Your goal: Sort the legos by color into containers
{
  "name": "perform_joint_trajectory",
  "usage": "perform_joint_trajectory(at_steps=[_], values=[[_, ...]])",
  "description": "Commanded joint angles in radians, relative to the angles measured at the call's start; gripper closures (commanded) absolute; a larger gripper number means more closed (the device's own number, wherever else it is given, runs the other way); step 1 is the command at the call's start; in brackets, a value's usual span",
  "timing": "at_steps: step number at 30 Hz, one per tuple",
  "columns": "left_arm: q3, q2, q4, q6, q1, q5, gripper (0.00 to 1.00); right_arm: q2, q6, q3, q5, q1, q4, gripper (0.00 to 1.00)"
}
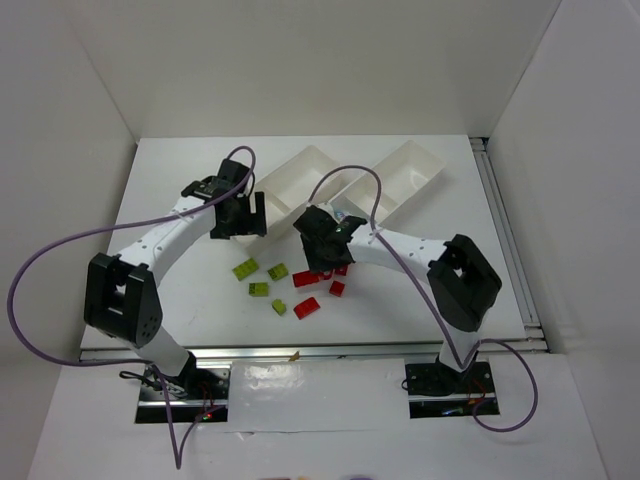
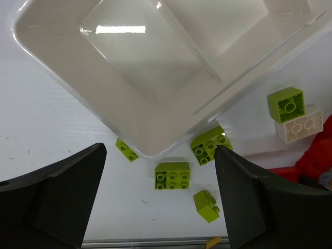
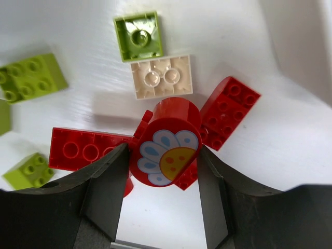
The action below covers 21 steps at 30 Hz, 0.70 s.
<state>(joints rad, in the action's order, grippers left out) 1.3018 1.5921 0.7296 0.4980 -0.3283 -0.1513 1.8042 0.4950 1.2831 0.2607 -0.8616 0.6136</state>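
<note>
My right gripper is shut on a round red lego printed with a flower, above a cluster of red bricks. A beige brick and a green brick lie just beyond it. My left gripper is open and empty, hovering over the near corner of the left white tray. Several lime green bricks lie on the table below it. The tray compartment in the left wrist view holds nothing.
The second white tray lies at the back right, angled beside the first. Loose red bricks and green ones are scattered toward the table's front edge. White walls enclose the table on three sides.
</note>
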Motion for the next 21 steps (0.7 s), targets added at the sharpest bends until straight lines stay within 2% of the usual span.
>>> perform_joint_trajectory(at_steps=[1,9,20,21], values=[[0.037,0.020,-0.012,-0.016,-0.011,0.016,0.04,-0.098,-0.016,0.067,0.066,-0.007,0.054,0.51],[0.047,0.029,-0.012,-0.016,-0.011,0.016,0.04,-0.120,-0.025,0.076,0.075,-0.007,0.058,0.54],[0.047,0.039,-0.012,-0.016,-0.020,0.016,0.04,-0.003,-0.038,0.006,-0.032,-0.007,-0.015,0.54],[0.047,0.039,-0.012,-0.016,-0.020,0.016,0.04,0.007,-0.038,0.005,-0.032,-0.007,-0.027,0.51]])
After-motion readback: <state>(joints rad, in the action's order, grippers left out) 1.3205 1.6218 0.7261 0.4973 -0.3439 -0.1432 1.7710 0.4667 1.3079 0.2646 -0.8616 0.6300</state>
